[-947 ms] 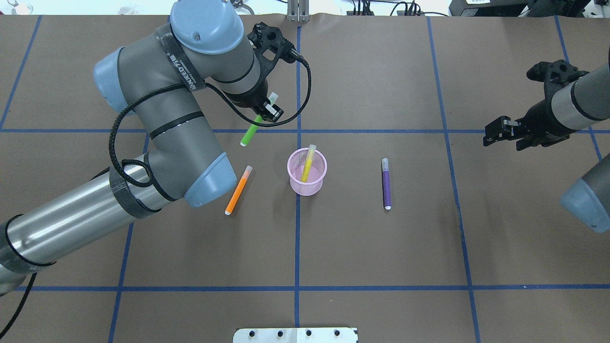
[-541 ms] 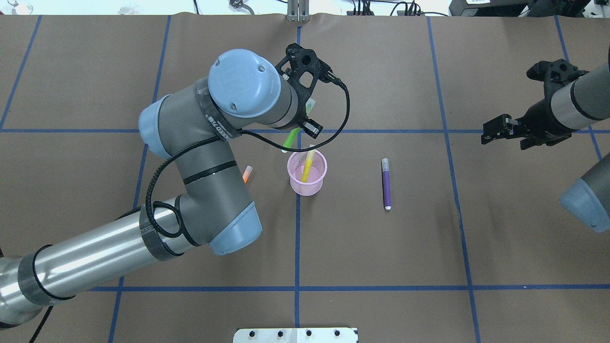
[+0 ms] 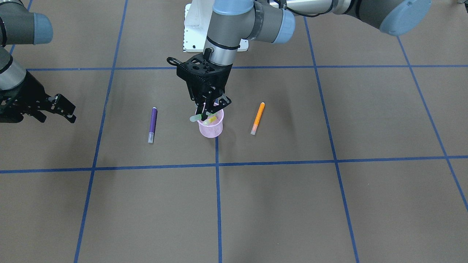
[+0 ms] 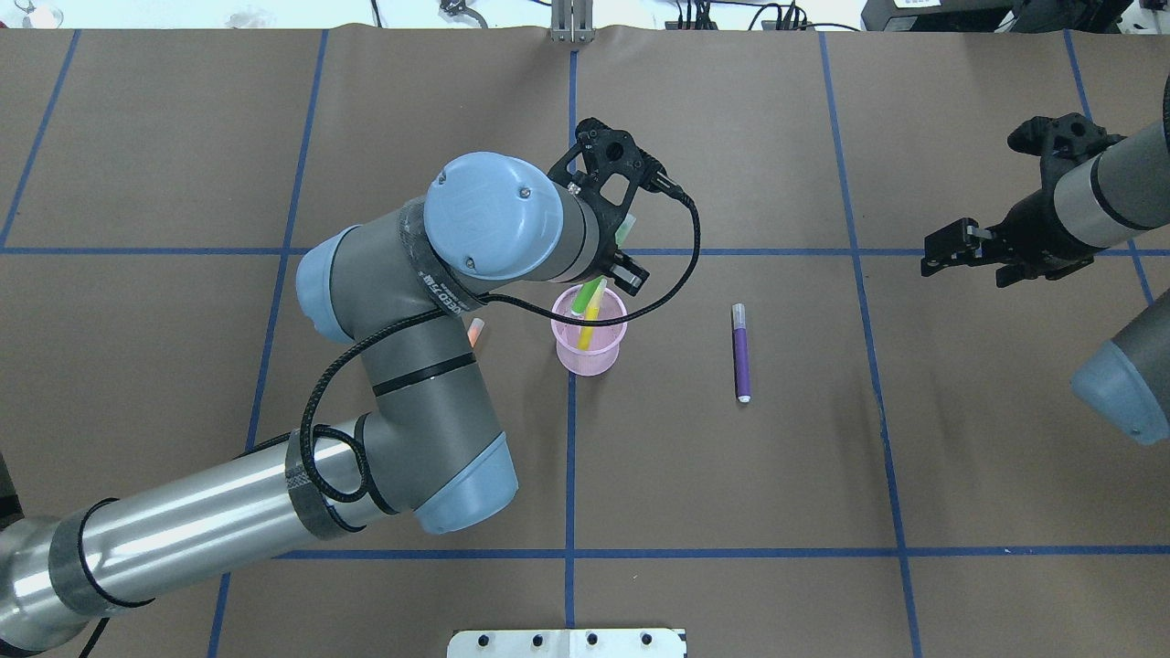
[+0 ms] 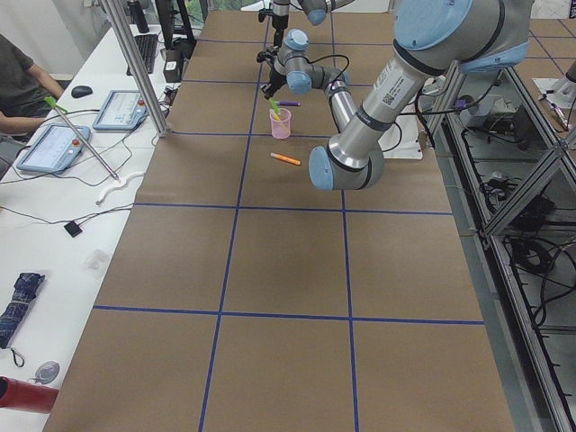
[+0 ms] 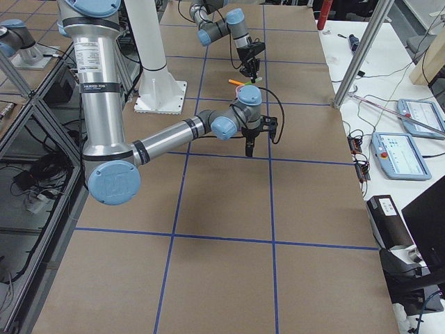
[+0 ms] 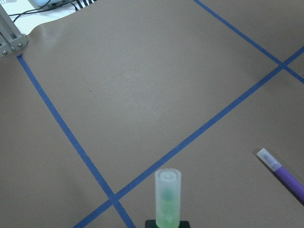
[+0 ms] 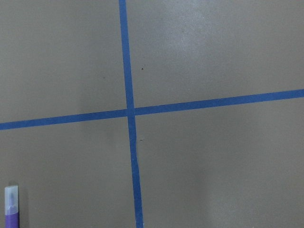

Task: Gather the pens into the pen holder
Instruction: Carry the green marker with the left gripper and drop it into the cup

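The pink mesh pen holder (image 4: 599, 361) stands at the table's middle, with the yellow pen (image 4: 591, 322) leaning inside it. My left gripper (image 4: 614, 269) is shut on the green pen (image 4: 583, 297), held tilted just above the cup, its lower end at the rim. The wrist view shows the green pen's pale cap (image 7: 167, 197). The orange pen (image 3: 257, 117) lies on the table beside the cup, mostly hidden under my left arm in the overhead view. The purple pen (image 4: 741, 352) lies on the cup's other side. My right gripper (image 4: 955, 249) hovers open and empty, far from the cup.
Blue tape lines (image 4: 570, 457) grid the brown table cover. A white base plate (image 4: 567, 642) sits at the near edge. My left arm's elbow (image 4: 457, 475) hangs over the table beside the cup. An operator's bench with tablets (image 5: 54, 144) runs along the far side.
My left arm has carried the green pen to the right and down from above the tape line to the cup's rim. The right arm has barely moved.
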Robot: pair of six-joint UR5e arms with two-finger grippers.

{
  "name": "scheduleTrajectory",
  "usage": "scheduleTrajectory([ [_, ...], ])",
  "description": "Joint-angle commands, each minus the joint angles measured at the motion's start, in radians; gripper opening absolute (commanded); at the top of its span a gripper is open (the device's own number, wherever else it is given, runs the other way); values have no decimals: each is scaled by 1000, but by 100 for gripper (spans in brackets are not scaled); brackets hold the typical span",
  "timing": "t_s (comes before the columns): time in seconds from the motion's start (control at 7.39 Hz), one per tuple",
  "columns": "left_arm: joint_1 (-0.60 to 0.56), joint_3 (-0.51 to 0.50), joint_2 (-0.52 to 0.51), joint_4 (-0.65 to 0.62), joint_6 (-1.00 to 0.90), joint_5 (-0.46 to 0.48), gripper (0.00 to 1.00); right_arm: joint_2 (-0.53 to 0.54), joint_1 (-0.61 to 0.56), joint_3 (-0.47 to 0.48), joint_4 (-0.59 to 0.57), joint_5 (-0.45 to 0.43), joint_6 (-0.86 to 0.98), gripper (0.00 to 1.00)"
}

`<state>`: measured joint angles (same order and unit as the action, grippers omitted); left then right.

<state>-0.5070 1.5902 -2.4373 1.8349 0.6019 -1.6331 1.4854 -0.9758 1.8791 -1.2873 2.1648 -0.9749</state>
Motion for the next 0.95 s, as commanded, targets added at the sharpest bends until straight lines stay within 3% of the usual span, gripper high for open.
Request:
scheduleTrajectory([
  [0.0,18,-6,7,18,-2,-1,40,-1,0,-2,-1,0,1,99],
  [0.14,18,-10,10,36,-2,-1,70,-2,0,0,-4,0,-1,99],
  [0.27,18,-13,9,43,10,-1,93,-4,2,-2,-4,1,-1,99],
  [0.54,-23,4,14,28,203,-8,97,-61,9,-38,-3,0,-49,100],
  [0.81,-109,124,206,9,188,-58,95,-117,112,-46,9,-45,-198,99],
])
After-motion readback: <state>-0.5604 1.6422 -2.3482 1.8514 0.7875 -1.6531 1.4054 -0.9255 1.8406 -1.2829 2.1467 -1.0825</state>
